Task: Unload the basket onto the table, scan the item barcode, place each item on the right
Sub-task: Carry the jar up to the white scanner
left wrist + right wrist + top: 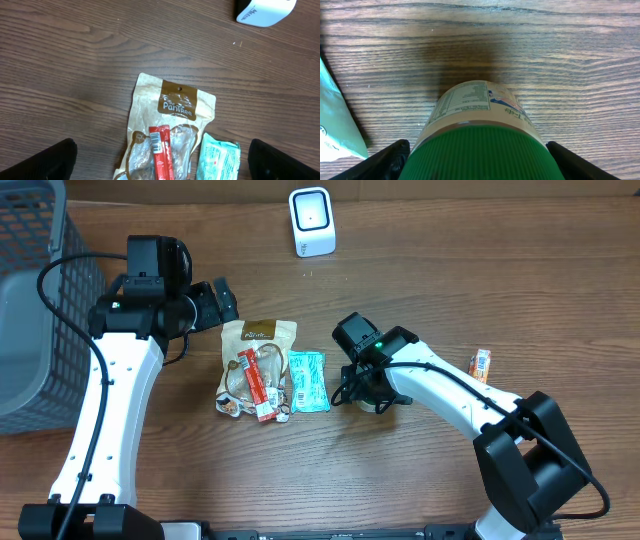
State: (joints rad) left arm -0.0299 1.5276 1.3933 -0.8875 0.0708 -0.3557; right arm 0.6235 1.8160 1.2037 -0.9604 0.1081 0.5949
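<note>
Looking through the right wrist camera, you see the green-lidded jar [475, 107] with its long axis running straight away from the lens: ribbed lid [480, 152] nearest you, printed label facing sideways, base end farthest down on the wooden table [420, 270]. From overhead the jar sits at table centre-right, just beside the teal packet [307, 380] and well apart from the white barcode scanner [311, 221] at the far edge. Your right arm reaches in from the near right corner, elbow bent, wrist tipped down over the jar. The right gripper [368, 395] stands wide, one finger [382, 160] on each side of the lid; you cannot tell whether they press it. Your left gripper [160, 162] hovers spread wide and empty over the PanTree snack pouch [172, 125].
</note>
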